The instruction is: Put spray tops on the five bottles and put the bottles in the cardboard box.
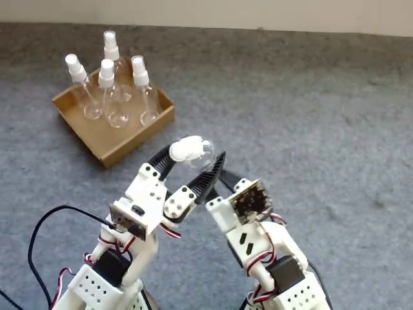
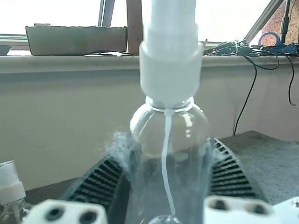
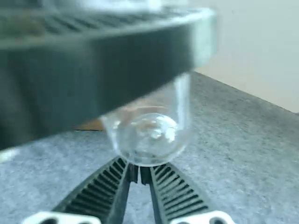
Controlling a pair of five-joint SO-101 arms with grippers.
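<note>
I'm watching left hand [image 1: 195,157] clamping capped bottle [image 2: 168,135] above grey carpeted desk [image 1: 310,116], frame centre; right hand [image 3: 139,175] sitting pinched closed; windowsill [image 2: 70,63], cables [image 2: 252,84] behind.

The bottle [image 2: 168,154] is clear, glossy plastic; its spray top [image 2: 170,60] is smooth white plastic. Fingers [image 2: 100,179] of the left tool [image 2: 166,177] are ribbed matt black plastic. The box [image 1: 139,146] is matt brown cardboard. Rough grey carpet-like cloth covers the tabletop [image 1: 310,116].
</note>
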